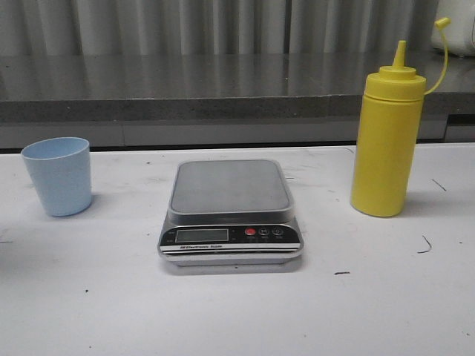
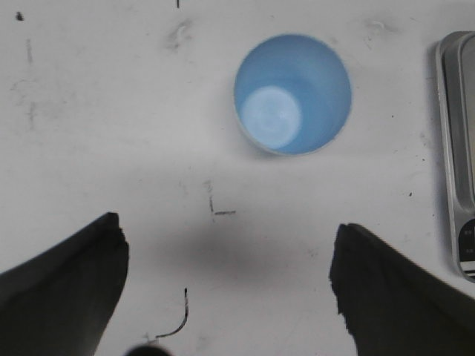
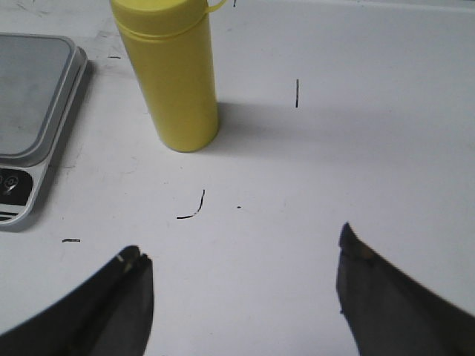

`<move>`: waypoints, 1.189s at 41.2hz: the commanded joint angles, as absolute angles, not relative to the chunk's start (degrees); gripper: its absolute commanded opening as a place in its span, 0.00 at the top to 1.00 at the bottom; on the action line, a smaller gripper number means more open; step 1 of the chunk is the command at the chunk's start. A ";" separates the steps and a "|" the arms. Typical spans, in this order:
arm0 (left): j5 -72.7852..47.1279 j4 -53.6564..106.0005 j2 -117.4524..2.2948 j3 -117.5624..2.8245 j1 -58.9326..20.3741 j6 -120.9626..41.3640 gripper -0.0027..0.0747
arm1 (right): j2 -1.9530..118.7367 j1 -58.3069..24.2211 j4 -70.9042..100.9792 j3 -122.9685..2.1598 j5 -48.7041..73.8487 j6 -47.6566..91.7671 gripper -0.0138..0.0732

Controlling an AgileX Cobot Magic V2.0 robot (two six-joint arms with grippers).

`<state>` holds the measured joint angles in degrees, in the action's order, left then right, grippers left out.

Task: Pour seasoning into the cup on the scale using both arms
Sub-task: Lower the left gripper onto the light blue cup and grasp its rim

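Standing apart: cup [image 2: 292, 94] beyond spread empty left fingers [image 2: 82, 274]; seasoning [image 3: 171, 74] beyond spread empty right fingers [image 3: 386, 289].

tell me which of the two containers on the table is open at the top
The pale blue cup, left of the scale: its wide mouth shows an empty inside. The yellow bottle on the right tapers to a pointed nozzle.

We see a white table [image 1: 237, 311] marked with small dark scuffs. Behind it we see a grey counter ledge [image 1: 185, 85] below a ribbed grey wall [image 1: 223, 26].
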<state>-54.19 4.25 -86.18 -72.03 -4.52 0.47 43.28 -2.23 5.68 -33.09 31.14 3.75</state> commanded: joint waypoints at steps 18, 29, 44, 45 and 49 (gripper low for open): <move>-55.18 4.26 -104.76 -88.70 -6.46 0.72 0.26 | 43.29 -2.36 5.40 -35.01 27.43 4.31 0.22; -53.72 3.11 -109.69 -92.30 -6.12 0.72 0.26 | 43.29 -2.36 5.40 -35.01 27.43 4.31 0.22; -53.78 3.11 -113.36 -95.11 -6.12 0.72 0.33 | 43.29 -2.36 5.40 -35.01 27.43 4.31 0.22; -53.90 3.11 -113.36 -95.11 -6.12 0.72 0.36 | 43.29 -2.36 5.40 -35.01 27.43 4.31 0.22; -55.03 3.11 -113.36 -95.11 -6.12 0.72 0.46 | 43.29 -2.36 5.40 -35.01 27.43 4.31 0.22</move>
